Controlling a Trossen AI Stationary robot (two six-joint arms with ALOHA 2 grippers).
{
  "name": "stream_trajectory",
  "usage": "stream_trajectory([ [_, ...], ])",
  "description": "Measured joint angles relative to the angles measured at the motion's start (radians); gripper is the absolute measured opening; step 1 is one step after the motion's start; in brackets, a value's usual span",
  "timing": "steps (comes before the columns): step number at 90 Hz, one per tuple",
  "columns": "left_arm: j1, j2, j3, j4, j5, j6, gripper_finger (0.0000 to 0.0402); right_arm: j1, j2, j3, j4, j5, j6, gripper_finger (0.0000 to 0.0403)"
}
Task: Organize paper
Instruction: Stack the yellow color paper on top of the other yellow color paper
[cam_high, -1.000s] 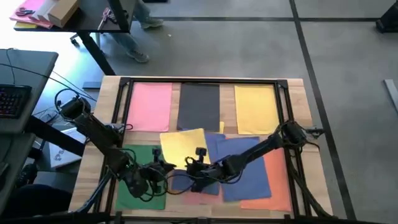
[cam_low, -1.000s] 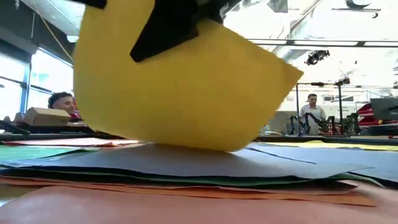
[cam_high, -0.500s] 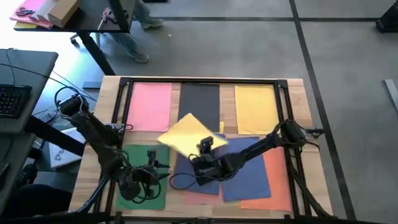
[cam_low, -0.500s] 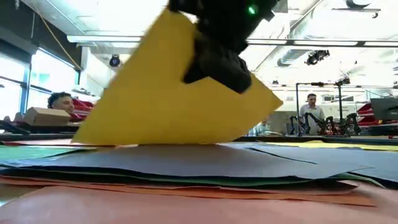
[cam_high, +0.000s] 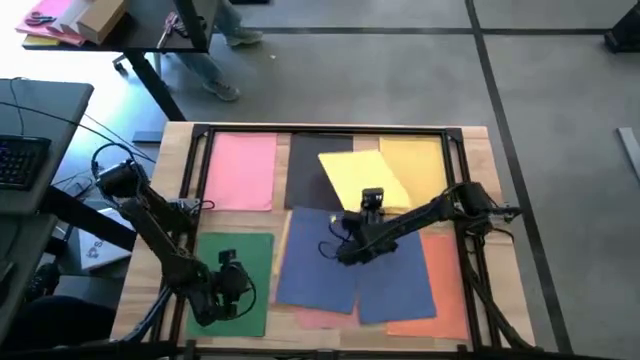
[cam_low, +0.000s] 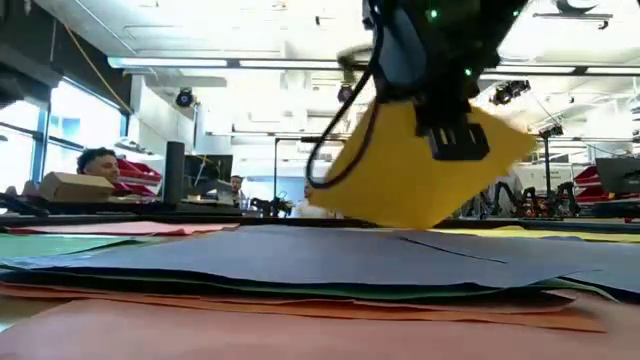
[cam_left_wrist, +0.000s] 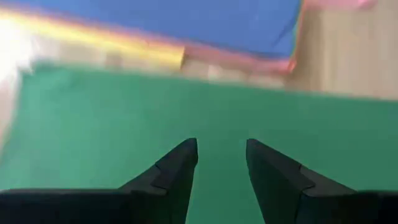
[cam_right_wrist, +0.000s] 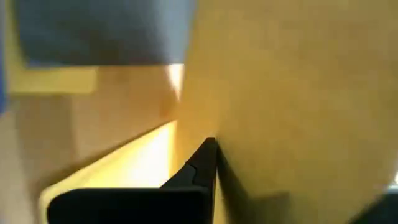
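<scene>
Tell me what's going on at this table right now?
The right gripper is shut on a yellow sheet, holding it lifted over the dark grey sheet and the flat yellow one at the table's far side. The left gripper hangs open over the green sheet, holding nothing. Pink, blue and orange sheets lie on the table.

Around the wooden table (cam_high: 150, 215) stand a dark desk with a keyboard (cam_high: 18, 160) at nine o'clock, a tan cardboard box (cam_high: 98, 18) on a pink-and-yellow bundle (cam_high: 48, 22) at eleven, and a person's legs (cam_high: 212, 55) (feet on grey floor) beyond.
</scene>
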Motion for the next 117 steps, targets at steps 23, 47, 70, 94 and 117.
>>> stream_trajectory([
  [23,-0.001,0.098,-0.038,0.036,0.068,-0.133,0.013,0.013,0.002,-0.25,0.134,-0.254,0.058,0.0],
  [47,-0.005,0.073,-0.041,0.037,0.076,-0.136,0.013,0.027,-0.001,-0.34,0.089,-0.389,0.31,0.0],
  [70,-0.006,0.054,-0.043,0.033,0.065,-0.109,0.013,0.0,-0.026,-0.322,0.031,-0.344,0.33,0.0],
  [94,-0.008,0.054,-0.043,0.032,0.061,-0.115,0.013,-0.099,-0.036,-0.322,-0.069,-0.348,0.389,0.0],
  [117,-0.01,0.053,-0.042,0.031,0.078,-0.11,0.013,-0.221,-0.036,-0.322,-0.035,-0.316,0.296,0.0],
])
